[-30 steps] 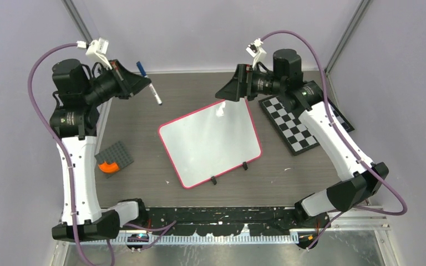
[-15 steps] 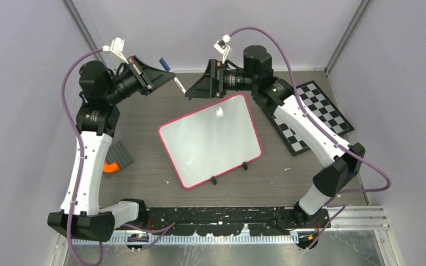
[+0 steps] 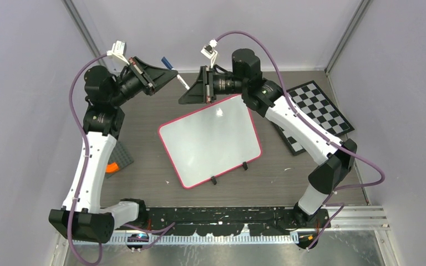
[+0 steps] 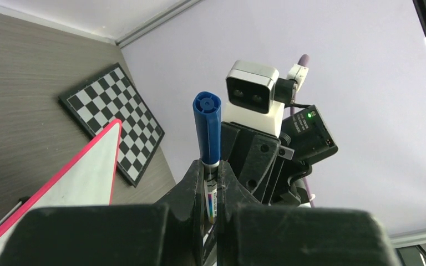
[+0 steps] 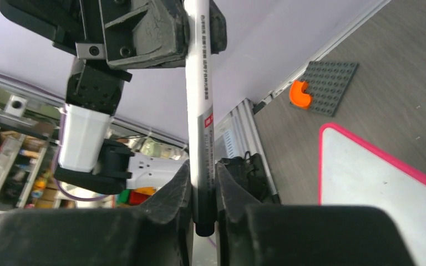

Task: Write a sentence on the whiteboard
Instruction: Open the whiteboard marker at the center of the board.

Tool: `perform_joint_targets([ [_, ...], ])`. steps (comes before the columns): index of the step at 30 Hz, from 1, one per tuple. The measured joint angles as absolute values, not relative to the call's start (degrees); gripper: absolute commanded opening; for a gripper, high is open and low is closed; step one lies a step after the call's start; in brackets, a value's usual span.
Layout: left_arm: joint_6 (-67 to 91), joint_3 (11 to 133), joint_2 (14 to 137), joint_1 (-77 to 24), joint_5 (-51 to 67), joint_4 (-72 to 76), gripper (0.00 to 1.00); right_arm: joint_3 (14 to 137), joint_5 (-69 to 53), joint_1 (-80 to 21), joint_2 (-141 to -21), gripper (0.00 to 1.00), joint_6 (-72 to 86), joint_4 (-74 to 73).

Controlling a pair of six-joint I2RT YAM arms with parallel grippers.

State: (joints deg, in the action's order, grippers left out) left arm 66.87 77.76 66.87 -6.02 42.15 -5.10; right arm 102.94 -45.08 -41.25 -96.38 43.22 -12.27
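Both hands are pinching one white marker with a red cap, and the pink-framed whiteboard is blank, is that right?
Not quite: the cap is blue, not red, as the left wrist view shows. The rest holds: the left hand and right hand both pinch the one white marker, and the pink-framed white rectangular whiteboard is blank.

Left arm (image 3: pixel 91 163) and right arm (image 3: pixel 302 127) showing white shells, black joints; purple cables (image 3: pixel 71 88) trailing; green LED (image 4: pixel 309 115) glowing.

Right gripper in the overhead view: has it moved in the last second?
Yes. The right gripper swung left along the whiteboard's far edge, away from the checkerboard, to the marker in the left gripper.
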Motion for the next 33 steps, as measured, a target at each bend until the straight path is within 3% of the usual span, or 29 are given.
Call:
perform_joint_targets([
  [2,67.4,77.0,66.5,-6.2,42.1,-4.2,0.01,102.6,-45.4,-40.9,-96.4,0.00,42.7,-12.6],
  [3,67.4,76.8,66.5,-6.3,42.1,-3.9,0.09,102.5,-45.6,-40.6,-96.4,0.00,42.5,-12.6],
  [10,54.3,78.8,66.3,-6.4,46.9,-13.5,0.88,97.2,-46.6,-38.2,-92.7,0.00,37.3,-16.4],
  [14,35.2,86.4,66.6,-6.4,50.5,-28.9,0.99,94.4,-46.6,-36.4,-88.8,0.00,29.1,-25.3],
  [18,15.0,94.5,67.6,-6.4,53.3,-43.9,0.99,90.4,-48.4,-36.3,-83.7,0.00,19.9,-34.5],
  [23,2.0,95.1,70.5,-7.3,58.9,-54.9,0.96,87.1,-53.6,-36.6,-80.2,0.00,10.0,-45.1],
  [26,-3.6,94.2,72.6,-10.3,60.0,-59.0,0.90,86.9,-56.1,-36.6,-80.2,0.00,5.3,-50.7],
  [33,-12.5,91.9,72.9,-23.9,55.9,-63.6,0.63,86.5,-59.9,-37.6,-80.2,0.00,-0.5,-58.3],
])
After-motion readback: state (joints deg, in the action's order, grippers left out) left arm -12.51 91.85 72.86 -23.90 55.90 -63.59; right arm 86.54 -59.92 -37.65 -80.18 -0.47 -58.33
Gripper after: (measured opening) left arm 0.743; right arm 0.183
